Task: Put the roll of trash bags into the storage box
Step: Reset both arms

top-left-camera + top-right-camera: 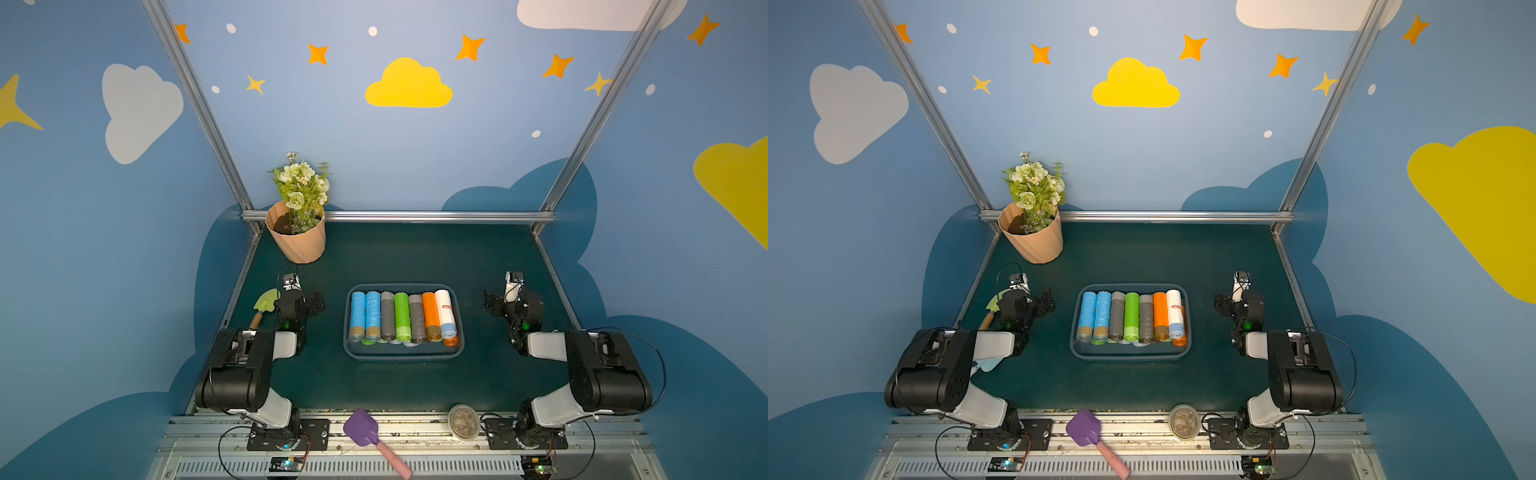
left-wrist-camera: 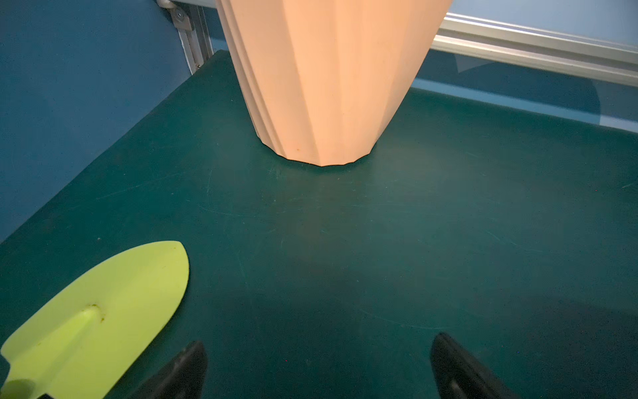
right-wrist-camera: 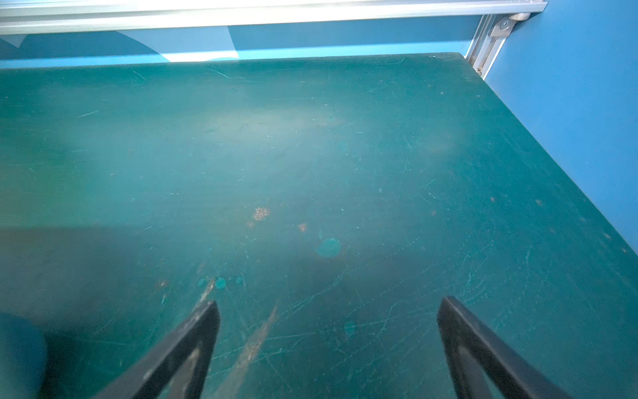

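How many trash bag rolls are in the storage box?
7 lie side by side in the storage box: blue, blue, grey, green, grey, orange, white. Ends of others show underneath.

Blue walls point(image 1: 332, 145) close the booth on three sides, painted with a yellow cloud point(image 1: 408, 85), white clouds point(image 1: 139, 110), orange stars point(image 1: 470, 47) and pale dots; darker blue cloud shapes point(image 1: 490, 199) rise along the base; aluminium frame posts point(image 1: 200, 104) slant up from the back corners, joined by a horizontal rail point(image 1: 415, 216); the dark green tabletop point(image 1: 415, 257) shows fine scratches and rusty spots point(image 3: 260, 213) in the right wrist view; metal rails point(image 1: 415, 428) run along its near edge.
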